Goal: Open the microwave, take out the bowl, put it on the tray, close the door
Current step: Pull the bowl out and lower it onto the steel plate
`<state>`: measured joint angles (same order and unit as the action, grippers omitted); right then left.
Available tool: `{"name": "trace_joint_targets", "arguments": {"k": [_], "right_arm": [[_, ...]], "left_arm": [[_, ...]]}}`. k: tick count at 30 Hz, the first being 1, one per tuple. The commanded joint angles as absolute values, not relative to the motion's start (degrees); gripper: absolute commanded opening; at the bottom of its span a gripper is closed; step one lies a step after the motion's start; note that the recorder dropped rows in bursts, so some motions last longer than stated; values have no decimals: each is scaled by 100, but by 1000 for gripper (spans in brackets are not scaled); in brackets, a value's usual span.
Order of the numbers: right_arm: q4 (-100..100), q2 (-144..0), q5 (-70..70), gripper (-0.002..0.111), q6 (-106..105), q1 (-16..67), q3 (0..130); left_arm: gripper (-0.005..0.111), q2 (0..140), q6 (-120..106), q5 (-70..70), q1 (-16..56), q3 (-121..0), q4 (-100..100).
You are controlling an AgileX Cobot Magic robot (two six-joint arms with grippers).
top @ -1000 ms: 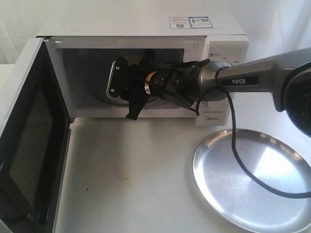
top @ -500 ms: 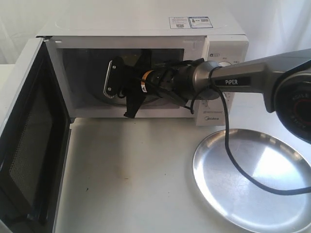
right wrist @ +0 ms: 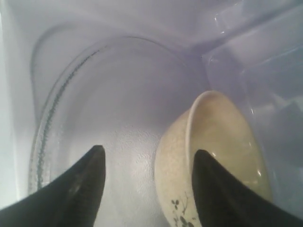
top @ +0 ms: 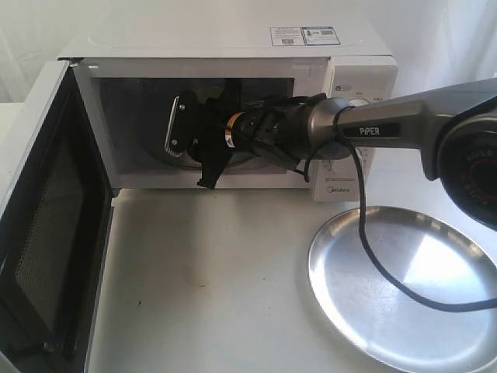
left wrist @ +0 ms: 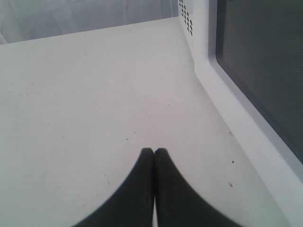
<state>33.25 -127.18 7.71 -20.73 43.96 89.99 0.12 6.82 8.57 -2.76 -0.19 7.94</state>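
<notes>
The white microwave (top: pixel 233 47) stands at the back with its door (top: pixel 46 233) swung wide to the left, mesh side showing. My right arm reaches into the cavity. In the right wrist view my right gripper (right wrist: pixel 149 151) is open. One finger sits inside the cream bowl (right wrist: pixel 222 137) and the other outside it over the glass turntable (right wrist: pixel 109 94), so the bowl's wall is between them. The floral pattern shows low on the bowl. The steel tray (top: pixel 411 287) lies at the front right. My left gripper (left wrist: pixel 154 151) is shut on nothing, above the tabletop beside the door (left wrist: pixel 260 71).
The right arm's black cable (top: pixel 373 249) hangs down across the tray. The white tabletop (top: pixel 210 280) stretches between the open door and the tray. The cavity's walls stand close round the bowl.
My right arm has pushed a little deeper and leftward into the microwave, mostly in the first half second. The door and tray have not moved.
</notes>
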Motion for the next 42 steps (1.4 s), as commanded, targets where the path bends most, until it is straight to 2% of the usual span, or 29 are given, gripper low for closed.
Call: {"name": "trace_joint_targets", "arguments": {"k": [1,6,15,19,22,23,35,42], "right_arm": [[3313,-12741,839,52,-2122,4395,9264],[3338,-12943,70,52,-2122,4395,9676],[3338,-13354,-311,49,-2236,4369,10139],[3338,-13428,-404,32,-2236,4345,10279],[3316,-13428,-392,5,-2226,4345,10288],[3287,-13417,-403,0,-2127,4345,10288],[2525,-12499,-1633,0,-1549,4923,10011],[1259,-11051,-2997,0,-815,5433,8792]], "left_arm": [[0,0,715,855,-271,0,773],[0,0,715,855,-271,0,773],[0,0,715,855,-271,0,773],[0,0,715,855,-271,0,773],[0,0,715,855,-271,0,773],[0,0,715,855,-271,0,773],[0,0,715,855,-271,0,773],[0,0,715,855,-271,0,773]]}}
